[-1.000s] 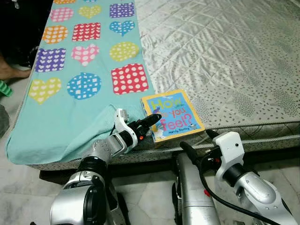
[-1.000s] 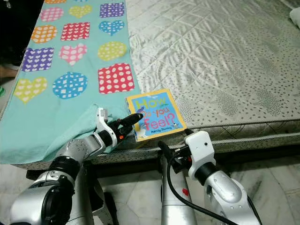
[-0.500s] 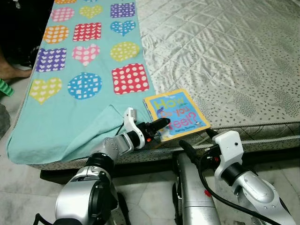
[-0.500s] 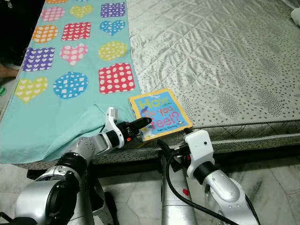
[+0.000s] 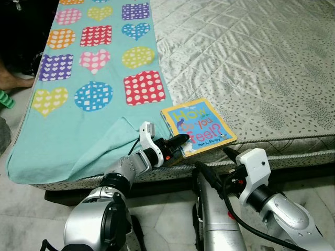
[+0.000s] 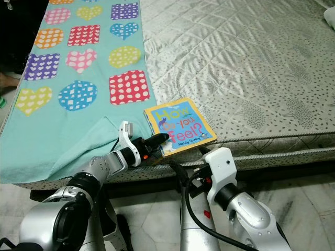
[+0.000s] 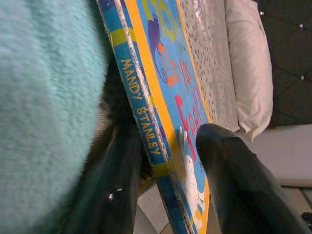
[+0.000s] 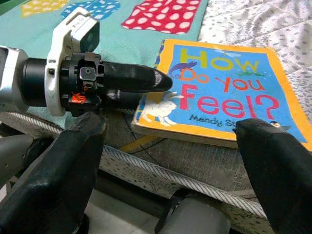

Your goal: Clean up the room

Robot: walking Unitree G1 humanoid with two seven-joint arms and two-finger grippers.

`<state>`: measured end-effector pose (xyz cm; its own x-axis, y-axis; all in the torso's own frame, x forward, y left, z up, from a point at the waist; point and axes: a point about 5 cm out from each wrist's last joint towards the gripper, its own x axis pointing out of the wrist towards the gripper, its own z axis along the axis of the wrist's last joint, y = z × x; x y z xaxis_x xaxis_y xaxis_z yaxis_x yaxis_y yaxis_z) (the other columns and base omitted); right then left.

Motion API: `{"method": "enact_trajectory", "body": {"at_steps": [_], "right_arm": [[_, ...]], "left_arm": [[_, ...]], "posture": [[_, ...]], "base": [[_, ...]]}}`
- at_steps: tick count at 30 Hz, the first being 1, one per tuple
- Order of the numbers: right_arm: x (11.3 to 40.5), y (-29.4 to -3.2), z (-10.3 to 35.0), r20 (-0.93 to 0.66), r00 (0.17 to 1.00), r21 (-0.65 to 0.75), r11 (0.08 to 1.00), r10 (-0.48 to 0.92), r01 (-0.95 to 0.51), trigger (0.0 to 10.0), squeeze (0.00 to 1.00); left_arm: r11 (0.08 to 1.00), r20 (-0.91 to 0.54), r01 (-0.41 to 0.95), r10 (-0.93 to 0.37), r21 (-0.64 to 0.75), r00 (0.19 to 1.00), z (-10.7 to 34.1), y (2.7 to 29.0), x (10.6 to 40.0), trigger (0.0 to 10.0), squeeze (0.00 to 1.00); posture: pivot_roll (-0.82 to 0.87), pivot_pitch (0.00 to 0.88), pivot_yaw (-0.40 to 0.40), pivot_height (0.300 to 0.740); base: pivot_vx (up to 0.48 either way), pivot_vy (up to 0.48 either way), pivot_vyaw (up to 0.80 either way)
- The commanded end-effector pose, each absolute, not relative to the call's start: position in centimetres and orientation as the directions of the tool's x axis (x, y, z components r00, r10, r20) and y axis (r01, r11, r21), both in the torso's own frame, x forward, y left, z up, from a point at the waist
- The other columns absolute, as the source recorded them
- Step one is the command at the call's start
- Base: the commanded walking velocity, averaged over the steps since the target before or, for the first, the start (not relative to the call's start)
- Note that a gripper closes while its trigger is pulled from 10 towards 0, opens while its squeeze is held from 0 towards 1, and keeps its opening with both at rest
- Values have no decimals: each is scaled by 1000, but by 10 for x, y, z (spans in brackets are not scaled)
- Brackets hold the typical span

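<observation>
A board book, "How Do You Feel?" (image 5: 201, 125), lies at the mattress's front edge with its near corner sticking out over the side. My left gripper (image 5: 178, 145) reaches in from beside the teal blanket and is shut on that corner: one finger (image 8: 131, 78) lies on the cover, the other sits under the edge. The left wrist view has the book's spine (image 7: 141, 112) between the two fingers. My right gripper (image 5: 214, 163) hangs open above the level of the mattress top, just off its front edge, in front of the book and apart from it.
A teal blanket (image 5: 89, 94) with coloured hearts and squares covers the left of the grey quilted mattress (image 5: 251, 57). A person's foot (image 5: 10, 78) and a green item (image 5: 4, 99) are on the floor at the left. A pillow (image 6: 330, 18) lies far right.
My left gripper has shifted a little at the book's near corner and closed there. The book has shifted and turned slightly right. The right gripper has barely moved.
</observation>
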<state>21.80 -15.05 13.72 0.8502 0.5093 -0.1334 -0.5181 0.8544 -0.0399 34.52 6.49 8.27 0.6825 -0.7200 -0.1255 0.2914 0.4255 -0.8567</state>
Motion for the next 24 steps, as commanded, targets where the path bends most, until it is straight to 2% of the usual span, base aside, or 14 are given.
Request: {"method": "enact_trajectory", "body": {"at_steps": [1,10,18,19,20,22,23,24], "right_arm": [[217,-150,135,-140,852,-47,856,504,-514,10000,0],[218,-150,134,-138,852,-40,857,505,-514,10000,0],[222,-153,133,-127,878,-31,883,461,-468,10000,0],[223,-154,133,-123,882,-28,887,454,-461,7569,0],[224,-154,133,-122,883,-27,887,454,-460,1020,0],[224,-155,133,-116,884,-23,889,452,-457,1020,0],[224,-155,133,-115,885,-26,890,450,-456,0,0],[225,-155,134,-114,886,-30,890,449,-454,0,0]], "left_arm": [[427,-127,284,-713,-858,690,81,67,345,0,0],[438,-121,282,-693,-854,711,81,72,347,0,0],[505,-139,261,-625,-823,768,79,82,350,0,0],[515,-142,254,-610,-819,780,79,85,351,0,0],[516,-142,252,-606,-819,782,79,85,351,0,0],[519,-138,251,-599,-817,789,80,87,352,0,0],[521,-136,251,-595,-816,792,80,88,353,0,0],[524,-134,252,-591,-814,796,81,90,353,0,0]], "posture": [[-324,210,66,500],[-321,203,64,500],[-318,195,66,500],[-316,192,67,500],[-315,191,68,500],[-314,190,68,500],[-313,189,68,500],[-310,187,68,500]], "base": [[0,0,0],[0,0,0],[0,0,0],[0,0,0],[0,0,0],[0,0,0],[0,0,0],[0,0,0]]}}
